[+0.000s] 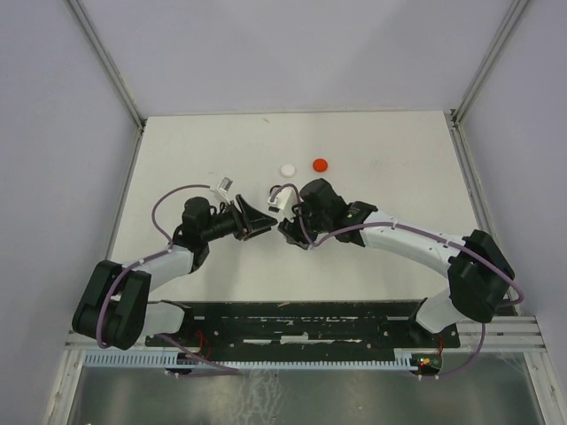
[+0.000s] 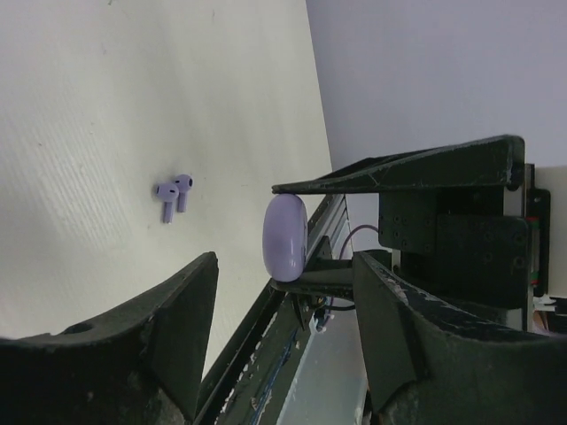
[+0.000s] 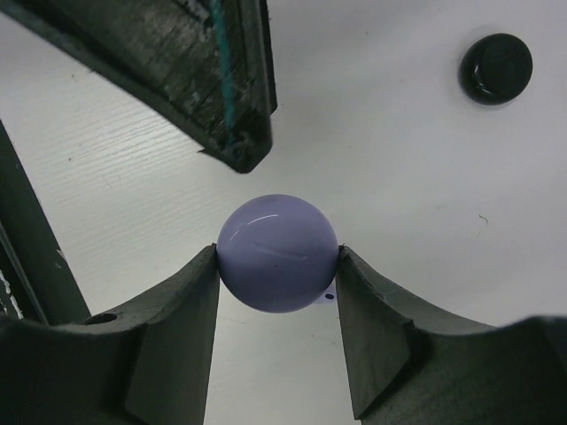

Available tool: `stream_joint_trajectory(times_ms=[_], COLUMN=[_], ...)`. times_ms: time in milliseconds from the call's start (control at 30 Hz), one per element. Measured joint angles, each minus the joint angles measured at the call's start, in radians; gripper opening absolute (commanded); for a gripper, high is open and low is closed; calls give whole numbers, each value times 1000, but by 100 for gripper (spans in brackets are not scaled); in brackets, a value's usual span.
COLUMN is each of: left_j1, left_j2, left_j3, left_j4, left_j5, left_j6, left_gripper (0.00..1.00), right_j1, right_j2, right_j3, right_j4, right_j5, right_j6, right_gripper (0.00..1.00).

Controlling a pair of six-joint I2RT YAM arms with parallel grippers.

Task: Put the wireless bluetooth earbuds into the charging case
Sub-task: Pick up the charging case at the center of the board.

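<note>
I am pinching the lavender charging case (image 2: 285, 237) by its rounded sides in my right end effector (image 3: 277, 264). I seem to be holding it well clear of the counter (image 1: 390, 150), near the middle, so the other arm can reach it. My left end effector (image 1: 264, 221) is spread, carrying nothing, and facing the case closely, probably to work the lid, which looks shut. The lavender earbuds (image 2: 173, 195) are lying side by side on bare counter, well apart from the case, with open room around them. The white disc (image 1: 287, 169) and red disc (image 1: 320, 164) are sitting farther off, out of the way.
</note>
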Motion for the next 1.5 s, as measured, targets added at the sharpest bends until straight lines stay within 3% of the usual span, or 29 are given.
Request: stream_joint_trajectory(times_ms=[767, 1233, 1500], left_j1=[-123, -150, -151], left_j2=[147, 164, 169], left_j3=[22, 39, 39], left_j4=[117, 160, 160], left_j5=[7, 3, -16], left_j6=[-1, -2, -2], left_gripper=[58, 44, 28], right_j1=[-46, -47, -50], right_j2=[0, 0, 0], right_j3=[8, 8, 8], right_j4=[-19, -19, -19], right_j5=[-80, -86, -86], right_j6=[-16, -16, -16], right_gripper=[26, 26, 26])
